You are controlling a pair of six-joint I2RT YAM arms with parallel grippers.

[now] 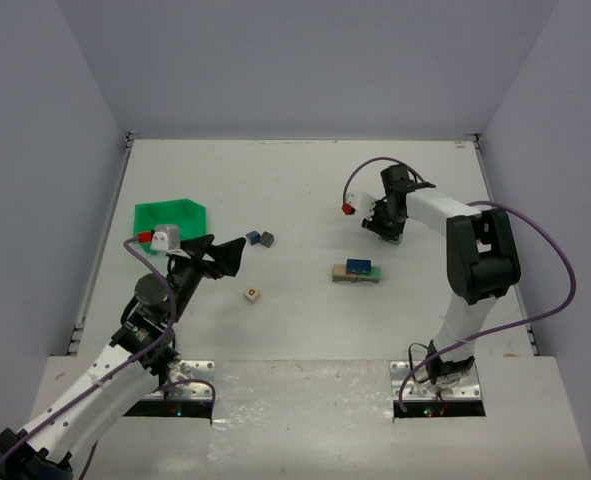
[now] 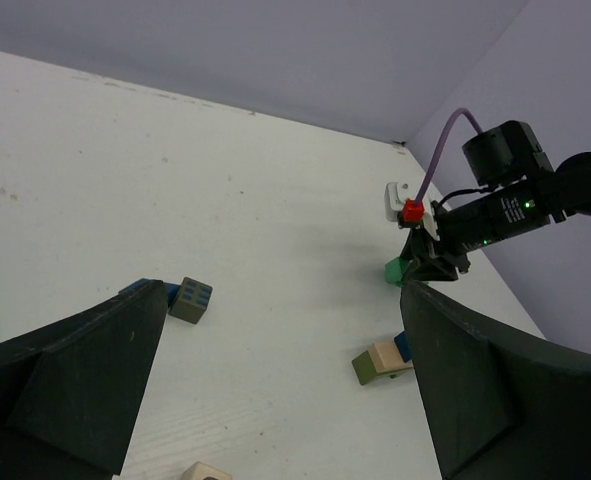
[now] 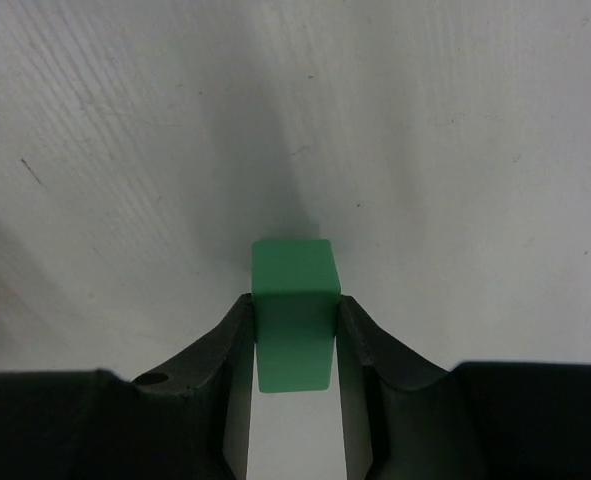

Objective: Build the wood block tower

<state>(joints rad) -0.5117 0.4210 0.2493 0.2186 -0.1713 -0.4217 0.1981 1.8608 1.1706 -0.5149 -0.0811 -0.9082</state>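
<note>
One low tower, several blocks unplaced

A tan cube (image 1: 252, 295) is seen loose nearest. The tower (image 1: 358, 272), mid-table, is judged barely begun. The left gripper (image 1: 223, 254) is held wide apart, empty. Two blocks (image 1: 266, 239) are seen beyond. Farther, a green block (image 3: 293, 280) is clamped in the right gripper (image 3: 295, 305).

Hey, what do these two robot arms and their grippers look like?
The left arm and right arm share white links and bulky black joints. A purple cable loops along each, with a red connector at the wrist. The left gripper and right gripper are matte black with broad tapering fingers.
</note>
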